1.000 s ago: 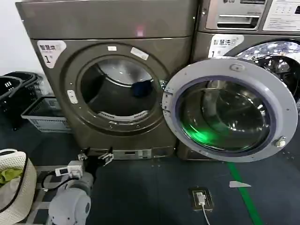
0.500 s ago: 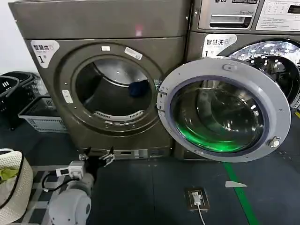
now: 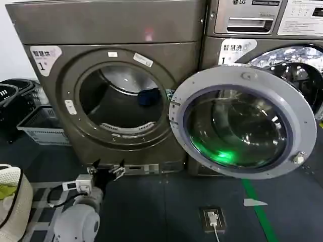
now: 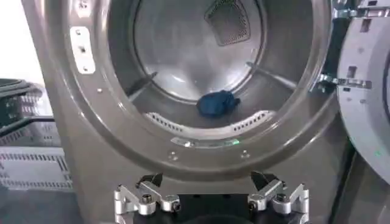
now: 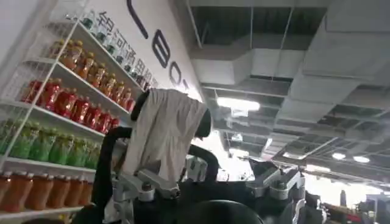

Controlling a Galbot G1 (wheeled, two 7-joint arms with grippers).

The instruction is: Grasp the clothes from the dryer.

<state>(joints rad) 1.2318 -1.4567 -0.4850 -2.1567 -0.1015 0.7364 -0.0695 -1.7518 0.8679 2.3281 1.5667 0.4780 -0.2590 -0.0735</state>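
My left pincer (image 3: pixel 105 170) waits low before the dryer (image 3: pixel 116 80), its fingers apart, because the drum mouth is above it and I must reach in. The clothes (image 4: pixel 217 103) lie deep on the drum floor, near the rear wall, and the door stands wide open. Since a second ago the dryer sits more to the left in my head view. My right pincer (image 5: pixel 228 182) points upward, idle; I cannot tell its state.

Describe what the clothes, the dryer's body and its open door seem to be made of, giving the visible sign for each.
The clothes: soft navy fabric, judging by the crumpled, matte bundle. The dryer: apparently bronze-grey painted or brushed metal, with a dull sheen. Its door: a matte grey rim, probably plastic, around a glossy transparent pane, likely glass, showing reflections.
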